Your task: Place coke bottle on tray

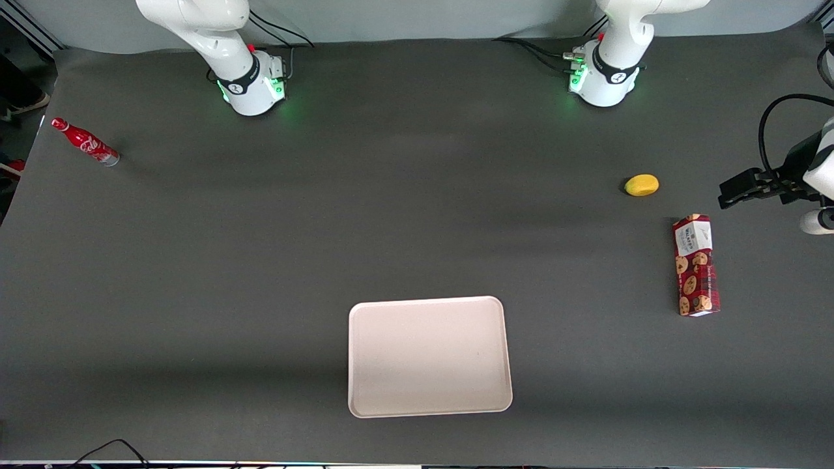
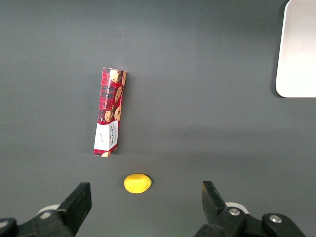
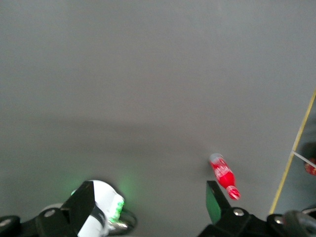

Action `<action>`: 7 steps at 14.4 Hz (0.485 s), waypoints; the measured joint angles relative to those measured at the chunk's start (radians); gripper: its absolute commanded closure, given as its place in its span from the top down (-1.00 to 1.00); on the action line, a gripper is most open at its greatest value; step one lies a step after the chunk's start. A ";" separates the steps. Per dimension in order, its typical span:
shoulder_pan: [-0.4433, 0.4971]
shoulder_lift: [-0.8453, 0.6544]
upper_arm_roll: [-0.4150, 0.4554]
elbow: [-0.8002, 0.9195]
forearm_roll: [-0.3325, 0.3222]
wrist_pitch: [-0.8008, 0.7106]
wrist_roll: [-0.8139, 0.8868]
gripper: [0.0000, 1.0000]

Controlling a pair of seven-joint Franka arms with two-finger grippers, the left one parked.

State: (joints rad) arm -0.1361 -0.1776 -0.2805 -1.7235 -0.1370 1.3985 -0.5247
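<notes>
- The coke bottle [image 1: 85,142] lies on its side at the working arm's end of the table [image 1: 260,260], cap pointing to the table edge, nothing near it.
- The tray [image 1: 429,355] is well apart, nearest the front camera.
- A lemon [image 1: 642,185] and a cookie box [image 1: 696,265] lie toward the parked arm's end.
- The gripper [image 3: 148,207] hangs high above the table, fingers wide apart and holding nothing.

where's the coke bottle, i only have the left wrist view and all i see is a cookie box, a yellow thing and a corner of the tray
observer: the coke bottle is on the table at the working arm's end, farther from the front camera than the tray, which has nothing on it.
operator: has the claw got hold of it
observer: no. In the right wrist view the claw hangs open above the table near the working arm's base, with nothing between its fingers, and the bottle sits well apart from it.
</notes>
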 measured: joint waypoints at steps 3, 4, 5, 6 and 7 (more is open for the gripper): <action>0.055 -0.069 -0.224 -0.187 -0.048 0.138 -0.141 1.00; 0.077 -0.084 -0.292 -0.254 -0.072 0.196 -0.177 1.00; 0.094 -0.097 -0.349 -0.316 -0.090 0.251 -0.205 1.00; 0.107 -0.111 -0.399 -0.378 -0.105 0.306 -0.231 1.00; 0.115 -0.123 -0.448 -0.433 -0.112 0.356 -0.253 1.00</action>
State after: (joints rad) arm -0.0207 -0.3008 -0.7284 -2.1563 -0.2491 1.7541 -0.7775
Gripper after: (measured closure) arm 0.000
